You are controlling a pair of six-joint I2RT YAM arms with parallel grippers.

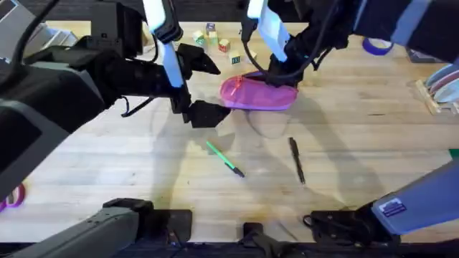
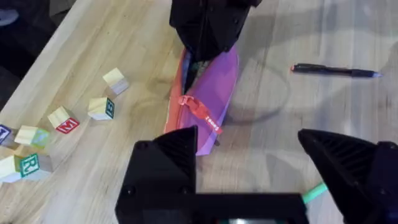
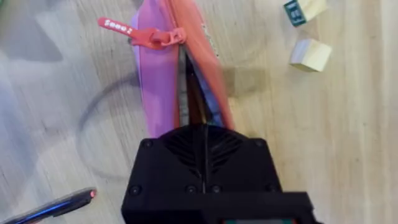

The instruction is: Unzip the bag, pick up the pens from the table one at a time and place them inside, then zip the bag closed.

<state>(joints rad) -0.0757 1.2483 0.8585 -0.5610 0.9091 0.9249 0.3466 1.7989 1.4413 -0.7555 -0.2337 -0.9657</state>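
Observation:
The pink bag (image 1: 258, 94) lies on the table (image 1: 358, 143) at mid-back. Its zipper gapes along the top and shows dark lining (image 3: 194, 99); the red zipper pull (image 2: 202, 116) sits at the end nearer my left gripper. My right gripper (image 1: 281, 77) is shut, its fingertips in the open zipper near the bag's right end (image 3: 205, 132). My left gripper (image 1: 214, 89) hangs open just left of the bag, its fingers (image 2: 168, 165) apart and holding nothing. The green pen (image 1: 224, 158) and the black pen (image 1: 297, 160) lie on the wood in front of the bag.
Several wooden letter blocks (image 1: 215, 39) lie behind the bag, also seen in the left wrist view (image 2: 99, 107). A roll of blue tape (image 1: 376, 46) and a rack (image 1: 441, 86) sit at the back right. Bare wood stretches in front of the pens.

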